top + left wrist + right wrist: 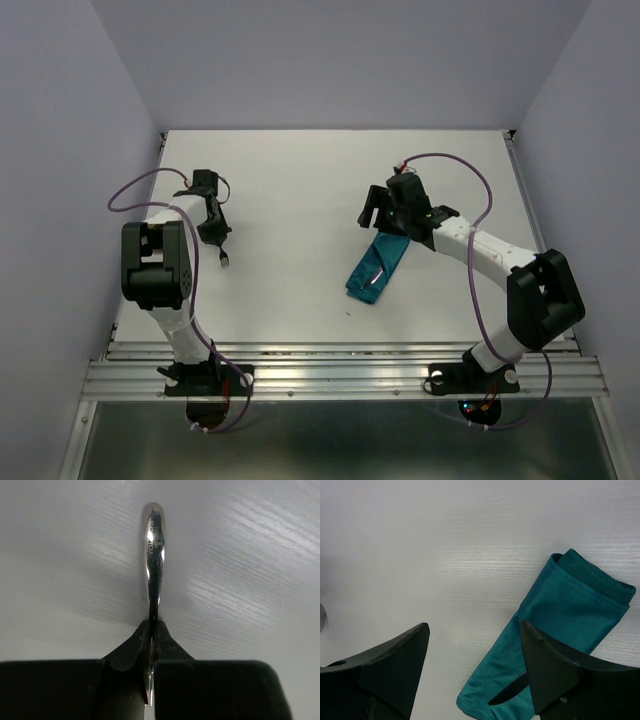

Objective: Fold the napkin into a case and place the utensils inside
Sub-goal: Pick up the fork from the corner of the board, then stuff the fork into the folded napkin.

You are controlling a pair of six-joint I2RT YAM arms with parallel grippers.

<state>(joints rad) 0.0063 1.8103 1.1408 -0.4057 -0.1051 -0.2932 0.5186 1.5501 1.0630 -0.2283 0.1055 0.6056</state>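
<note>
Left wrist shows the left gripper [151, 627] pinching one utensil [153, 560], the napkin case [560, 605] already folded (right gripper [472, 625] spread over it), loading already begun.

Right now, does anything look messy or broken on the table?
Nothing is broken or spilled. The napkin case just lies slanted near the open right end effector, and the left end effector holds a utensil turned on edge.
</note>
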